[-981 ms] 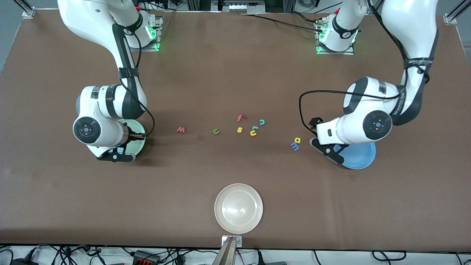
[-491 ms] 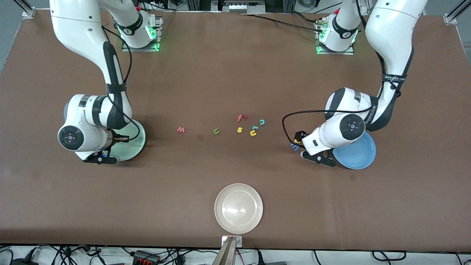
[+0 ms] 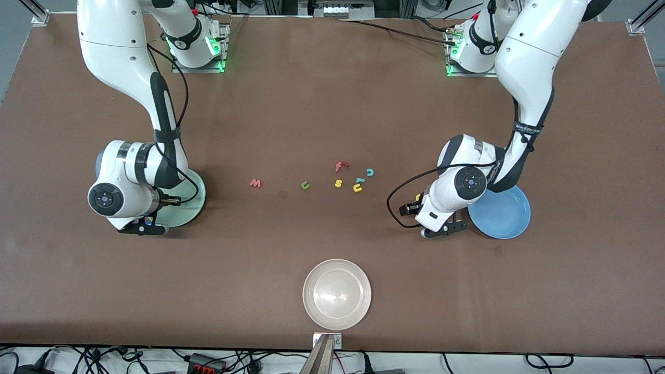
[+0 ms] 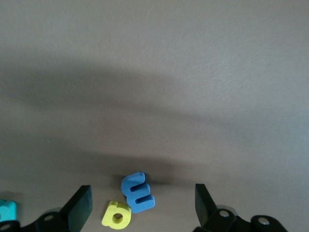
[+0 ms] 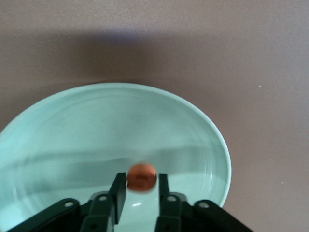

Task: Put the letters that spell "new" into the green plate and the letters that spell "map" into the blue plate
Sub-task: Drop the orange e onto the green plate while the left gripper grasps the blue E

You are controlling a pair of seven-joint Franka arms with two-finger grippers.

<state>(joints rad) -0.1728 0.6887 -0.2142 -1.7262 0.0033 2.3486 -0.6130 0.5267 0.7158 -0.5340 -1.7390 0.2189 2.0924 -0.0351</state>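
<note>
My right gripper hangs over the green plate, fingers slightly parted. The orange e is a blur at their tips, over the plate's inside. My left gripper is open just above the table, straddling the blue m and the yellow a, which touch each other. The blue plate lies beside it, toward the left arm's end. Between the plates lie the pinkish-red w, the green n and the teal p.
Around the p lie a red f, a yellow s, a teal c and a yellow u. A cream-white plate sits near the table's front edge, midway between the arms.
My left gripper has swung from over the blue plate to over the m and a. My right gripper stayed over the green plate and its fingers have parted around the e.
</note>
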